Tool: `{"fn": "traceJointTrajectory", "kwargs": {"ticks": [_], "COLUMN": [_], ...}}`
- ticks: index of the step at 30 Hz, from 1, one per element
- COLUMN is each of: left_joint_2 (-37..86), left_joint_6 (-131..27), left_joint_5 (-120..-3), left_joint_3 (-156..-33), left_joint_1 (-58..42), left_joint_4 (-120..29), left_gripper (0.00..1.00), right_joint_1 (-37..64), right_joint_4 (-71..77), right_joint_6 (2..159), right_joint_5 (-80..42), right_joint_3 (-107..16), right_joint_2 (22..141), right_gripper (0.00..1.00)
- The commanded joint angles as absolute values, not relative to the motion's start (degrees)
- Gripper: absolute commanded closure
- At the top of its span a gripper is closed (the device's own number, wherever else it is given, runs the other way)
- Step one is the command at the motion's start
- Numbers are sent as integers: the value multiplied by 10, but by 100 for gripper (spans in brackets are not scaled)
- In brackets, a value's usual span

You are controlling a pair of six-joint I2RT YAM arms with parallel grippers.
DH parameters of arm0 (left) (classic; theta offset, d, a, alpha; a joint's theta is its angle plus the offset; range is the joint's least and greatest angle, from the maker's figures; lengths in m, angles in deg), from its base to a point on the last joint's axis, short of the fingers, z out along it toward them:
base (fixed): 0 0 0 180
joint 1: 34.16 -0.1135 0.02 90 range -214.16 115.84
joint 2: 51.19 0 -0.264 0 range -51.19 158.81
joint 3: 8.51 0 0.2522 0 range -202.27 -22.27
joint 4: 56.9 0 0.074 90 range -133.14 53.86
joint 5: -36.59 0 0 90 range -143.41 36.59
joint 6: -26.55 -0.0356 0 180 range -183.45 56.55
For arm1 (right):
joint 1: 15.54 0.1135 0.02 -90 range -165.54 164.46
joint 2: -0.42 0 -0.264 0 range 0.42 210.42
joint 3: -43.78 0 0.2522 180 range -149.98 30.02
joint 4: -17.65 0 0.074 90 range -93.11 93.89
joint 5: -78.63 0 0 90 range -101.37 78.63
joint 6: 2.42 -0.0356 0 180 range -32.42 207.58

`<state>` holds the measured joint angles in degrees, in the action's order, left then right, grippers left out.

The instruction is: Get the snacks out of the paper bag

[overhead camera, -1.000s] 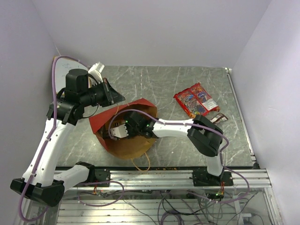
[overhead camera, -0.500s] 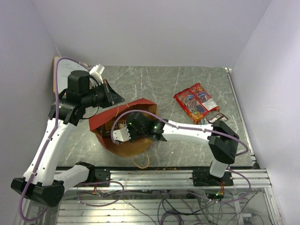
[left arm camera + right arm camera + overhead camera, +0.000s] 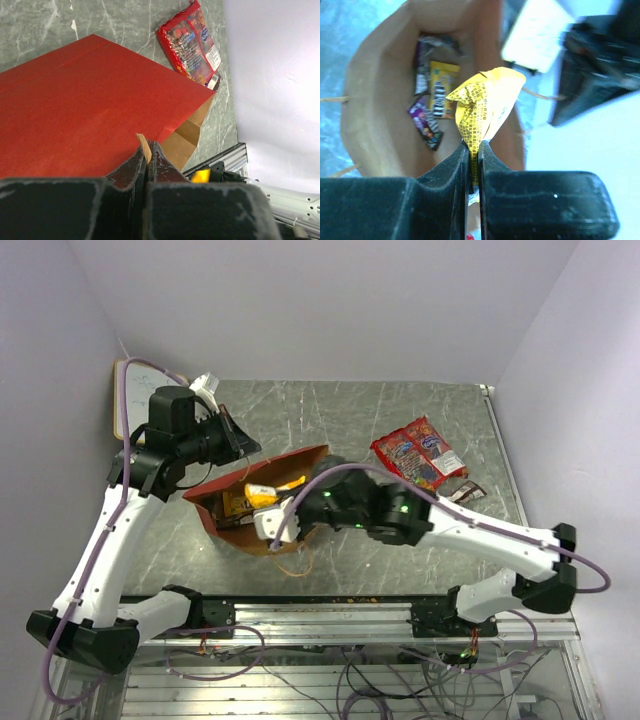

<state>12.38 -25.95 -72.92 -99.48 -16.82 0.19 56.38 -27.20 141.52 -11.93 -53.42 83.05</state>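
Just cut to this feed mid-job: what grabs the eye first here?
The right hand is shut on a crinkled yellow packet at the open mouth of the paper bag, with more small candy packs lying deep inside. The left hand pinches the bag's handle, and red crisp bags lie on the table to the bag's right.
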Motion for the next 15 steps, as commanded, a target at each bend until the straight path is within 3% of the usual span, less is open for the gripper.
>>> {"fn": "traceJointTrajectory", "kwargs": {"ticks": [1,10,15], "left_joint_2": [124,107,103], "left_joint_6": [-261,-249,-256], "left_joint_5": [-708,-701,-696], "left_joint_3": [-1009,-994,-999], "left_joint_1": [-168,-169,-168], "left_joint_4": [13,17,26], "left_gripper": [93,93,93], "right_joint_1": [561,549,495], "right_joint_4": [-204,199,267], "right_joint_6": [1409,1515,1490], "right_joint_5": [-64,121,186], "right_joint_3": [-528,-397,-400], "right_joint_2": [773,722,757], "right_gripper": [100,100,100]}}
